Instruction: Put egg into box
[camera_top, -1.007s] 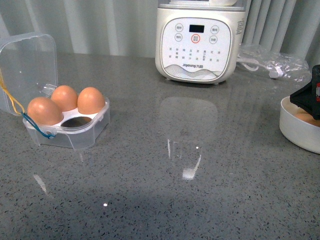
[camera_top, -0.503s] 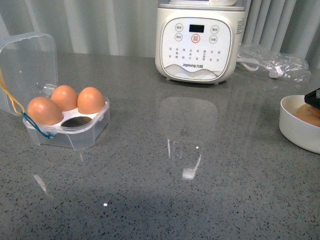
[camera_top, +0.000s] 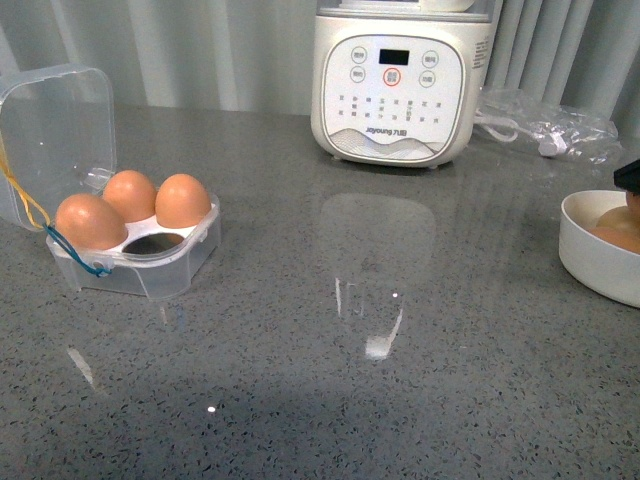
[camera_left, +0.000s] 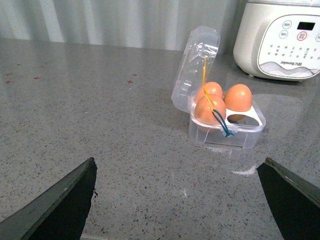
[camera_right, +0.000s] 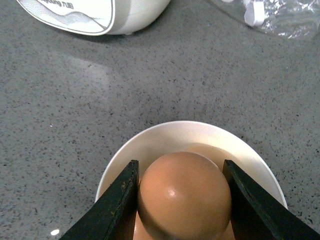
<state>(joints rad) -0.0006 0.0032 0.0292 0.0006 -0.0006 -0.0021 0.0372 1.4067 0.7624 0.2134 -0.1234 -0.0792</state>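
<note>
Our left jaws hang spread and empty facing the box (camera_top: 150, 272), which has one cell free, while far right of the box our right jaws, clasping the egg (camera_right: 184, 197), are rising from the bowl (camera_right: 175, 129), ready to carry across.

Desk (camera_top: 400, 400): grey, fine black-and-white speckle, glossy pale reflections.
Box (camera_top: 175, 270): clear plastic; yellow cord (camera_top: 22, 195), blue cord (camera_top: 75, 255).
Three eggs in box (camera_top: 181, 200): orange-brown.
Egg (camera_right: 184, 195): same orange-brown, small pale highlight.
Right fingers (camera_right: 117, 205), left fingers (camera_left: 65, 195): black.
Bowl (camera_right: 165, 135): white.
Cooker (camera_top: 393, 90): off-white, black display, red ring button, grey markings.
Curtain (camera_top: 200, 50): pale grey-white, vertical folds.
Bag (camera_top: 550, 128): clear.
</note>
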